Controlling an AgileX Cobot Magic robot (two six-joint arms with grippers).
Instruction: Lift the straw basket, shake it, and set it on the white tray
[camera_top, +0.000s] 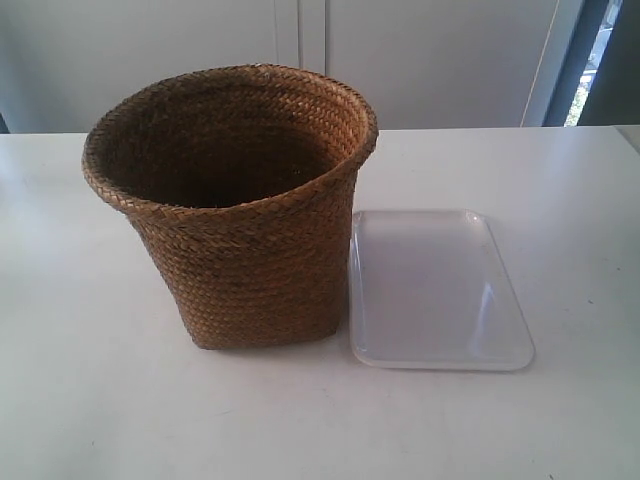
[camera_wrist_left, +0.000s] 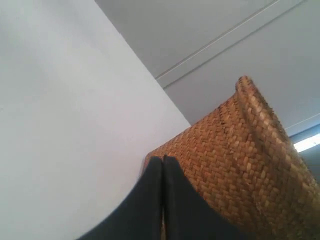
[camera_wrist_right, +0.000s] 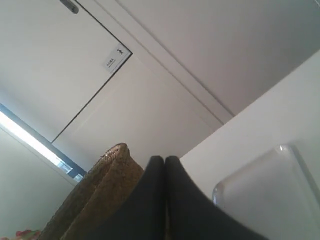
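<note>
Exterior view: the straw basket (camera_top: 250, 270) stands upright on the white tabletop (camera_top: 100, 400), open mouth up and dark inside. The white tray (camera_top: 440, 290) lies flat just beside the basket's base. Whether the two touch cannot be told. Neither arm appears here, and the basket has not yet been lifted.

Left wrist view: the left tool (camera_wrist_left: 163, 160) has its two dark fingers pressed together and grips nothing. Its tip points at the woven wall of the straw basket (camera_wrist_left: 240, 160), close to the base. The flared rim rises beyond the tip, and bare tabletop (camera_wrist_left: 60, 125) runs away from the basket towards a pale wall (camera_wrist_left: 225, 30).

Right wrist view: the right tool (camera_wrist_right: 165, 159) is likewise pressed together and empty. It is low and near the basket, with the basket's rim (camera_wrist_right: 100, 195) on one side of its tip and a rounded corner of the white tray (camera_wrist_right: 270, 195) on the other. Behind the basket are cabinet doors, one bearing a small label (camera_wrist_right: 115, 59).

The step in hand appears to be the approach before the grasp. To do it well, both tools would likely need to spread first. They could then take the braided rim at opposite sides, so the wide, top-heavy basket rises level rather than tipping. The straw probably gives under pressure, so a deep bite over the rim looks safer than a fingertip pinch. The right tool should stay clear of the light tray, which could slide if nudged.
</note>
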